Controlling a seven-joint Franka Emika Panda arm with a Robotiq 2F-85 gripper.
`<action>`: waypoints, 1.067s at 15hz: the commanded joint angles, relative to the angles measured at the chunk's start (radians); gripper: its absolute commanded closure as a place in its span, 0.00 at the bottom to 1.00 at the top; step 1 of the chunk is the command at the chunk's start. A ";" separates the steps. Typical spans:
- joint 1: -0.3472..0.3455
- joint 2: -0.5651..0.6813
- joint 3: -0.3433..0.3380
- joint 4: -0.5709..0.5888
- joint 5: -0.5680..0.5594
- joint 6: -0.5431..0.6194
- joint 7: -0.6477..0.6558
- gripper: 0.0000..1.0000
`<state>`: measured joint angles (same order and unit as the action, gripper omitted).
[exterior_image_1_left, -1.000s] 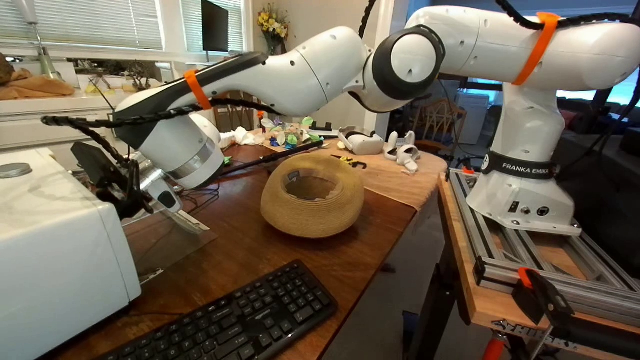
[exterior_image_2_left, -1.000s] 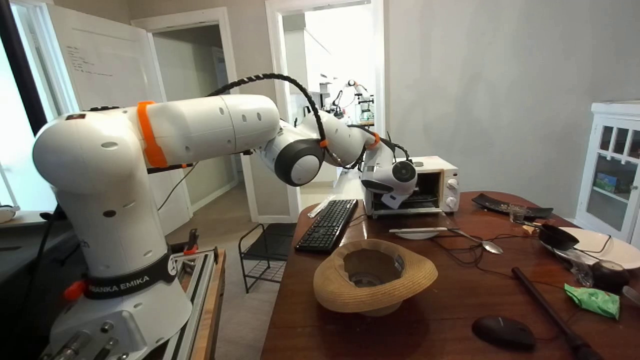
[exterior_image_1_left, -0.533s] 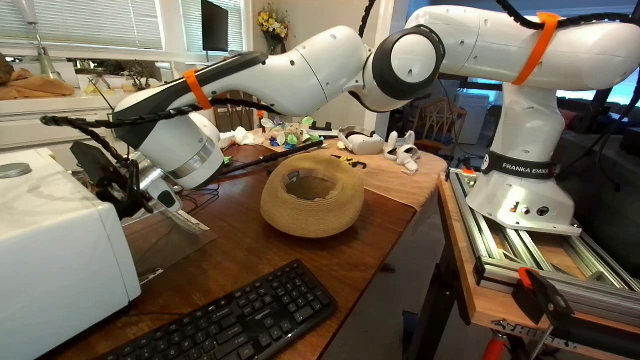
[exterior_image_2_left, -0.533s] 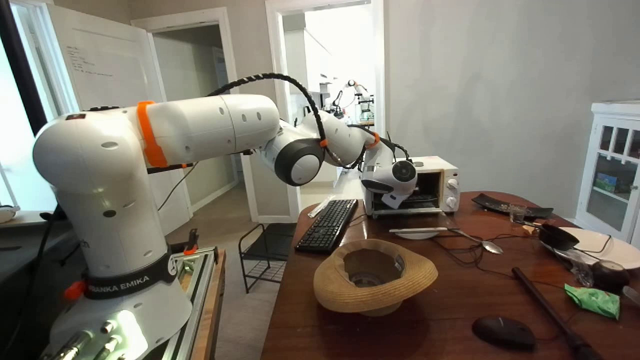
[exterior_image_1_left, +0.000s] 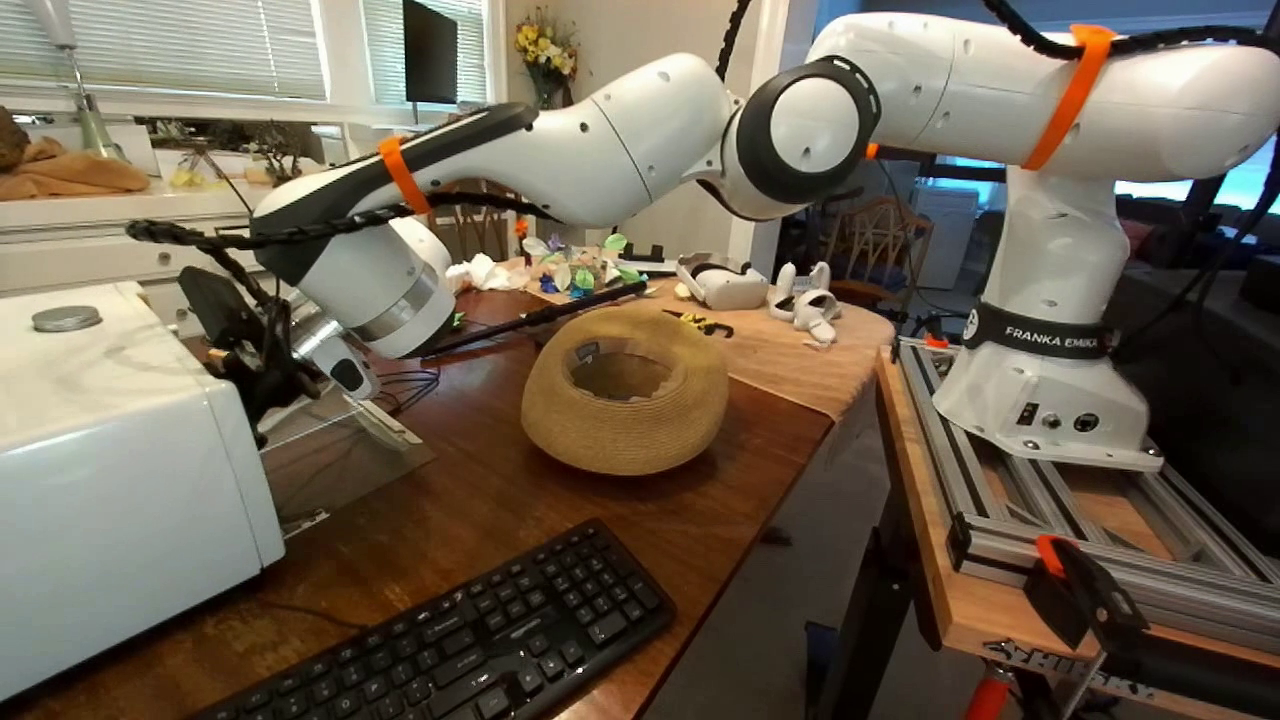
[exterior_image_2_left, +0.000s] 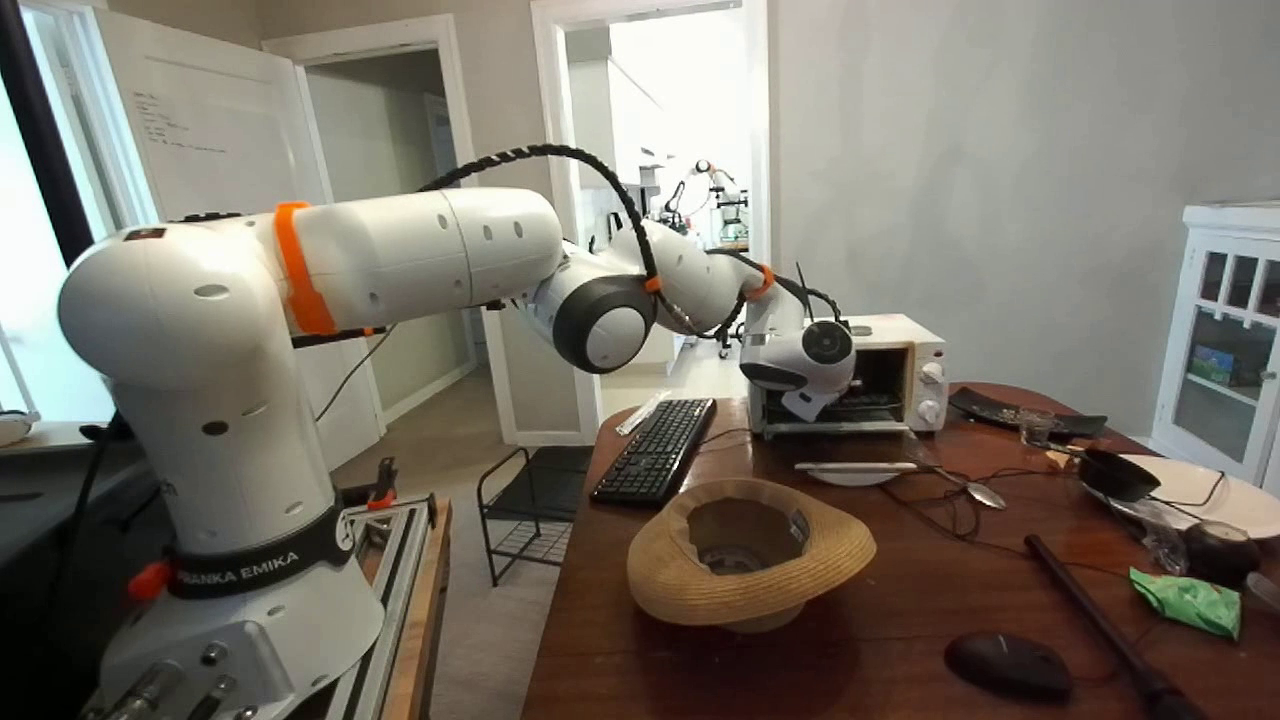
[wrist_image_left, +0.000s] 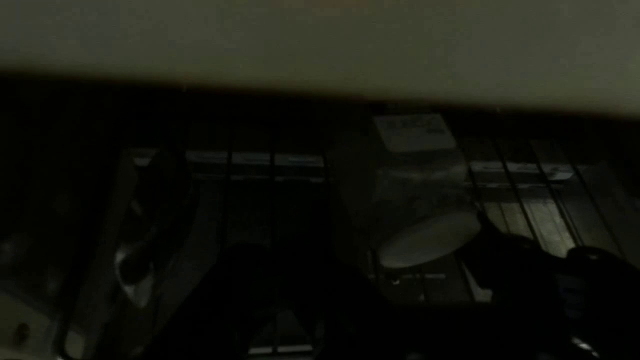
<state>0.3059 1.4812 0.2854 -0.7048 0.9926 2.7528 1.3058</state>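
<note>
End effector (exterior_image_1_left: 262, 380): at the front of the toaster oven (exterior_image_1_left: 120, 510); its tips are hidden by the oven in an exterior view and lost in darkness in the wrist view, so whether they are apart, together or clamped on something I cannot tell.
Toaster oven: just beside the end effector, on the worktop (exterior_image_1_left: 480, 500), glass door (exterior_image_1_left: 340, 465) lowered beneath it.
Oven inside: wire rack (wrist_image_left: 520, 200) ahead of the end effector, with a pale oval shape (wrist_image_left: 430, 239) over it, too dim to name.
Hat (exterior_image_1_left: 625, 430): well apart from the end effector, toward the base (exterior_image_1_left: 1040, 400), opening up.
Oven risk: pressing sideways against its inside could slide it farther and shake the metal disc (exterior_image_1_left: 66, 318) off its top.
Door risk: if the wrist (exterior_image_1_left: 385, 290) sinks, its weight could bear on the glass.
Shift since the earlier frame: arm (exterior_image_1_left: 610, 140), oven, door and disc have moved together, away from the keyboard (exterior_image_1_left: 470, 630), which suggests contact, though none shows. Hat and keyboard have stayed put.
</note>
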 joint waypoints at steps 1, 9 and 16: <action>-0.018 0.025 -0.065 0.018 -0.023 -0.010 0.110 0.62; -0.029 0.014 -0.073 0.020 -0.060 -0.101 0.207 0.00; -0.049 0.002 -0.049 0.012 -0.066 -0.159 0.266 0.00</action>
<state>0.2721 1.4841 0.2183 -0.6909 0.9550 2.6339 1.5178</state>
